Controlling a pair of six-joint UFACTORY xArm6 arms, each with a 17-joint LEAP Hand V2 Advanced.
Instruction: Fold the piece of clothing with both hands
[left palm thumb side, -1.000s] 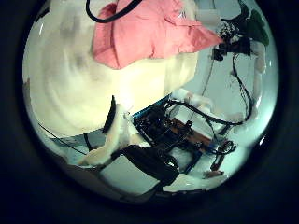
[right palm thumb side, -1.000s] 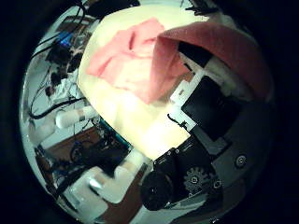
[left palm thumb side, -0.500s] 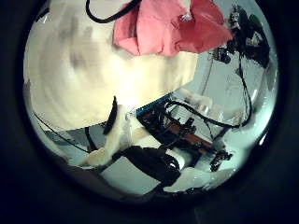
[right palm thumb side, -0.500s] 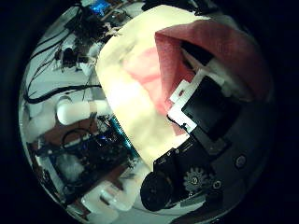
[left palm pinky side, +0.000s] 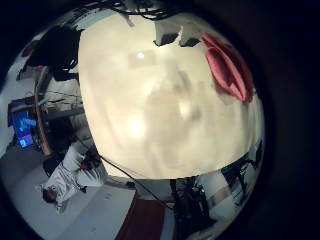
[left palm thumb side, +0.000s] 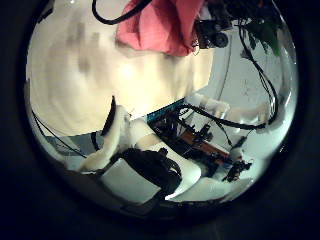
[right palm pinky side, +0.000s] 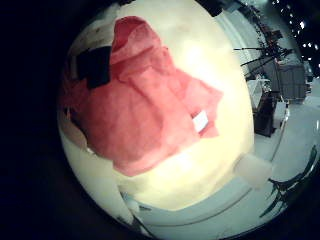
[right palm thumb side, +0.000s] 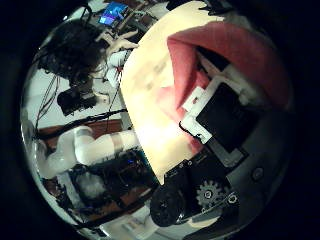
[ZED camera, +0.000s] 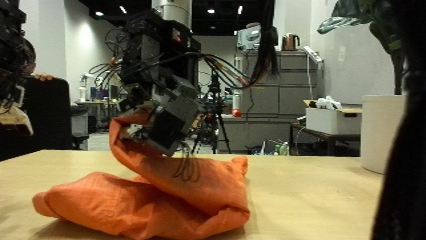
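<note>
A salmon-orange piece of clothing (ZED camera: 147, 200) lies bunched on the light table (ZED camera: 320, 200). A hand (ZED camera: 167, 115) is over it, curled on one corner and holding it up above the heap. In the right thumb side palm view the cloth (right palm thumb side: 225, 50) hangs over my right hand's fingers (right palm thumb side: 215, 110), close to the palm. My left hand (left palm thumb side: 115, 140) has relaxed fingers and holds nothing. The cloth (left palm pinky side: 228, 68) lies near the table's edge.
Beyond the table's edge stand cabinets (ZED camera: 273, 110), a white bin (ZED camera: 389, 130) and racks of equipment.
The right palm view has swung. In the right thumb side view the cloth spread on the table has slid out of sight, leaving the held fold by the palm. The left view shows the cloth edge raised.
</note>
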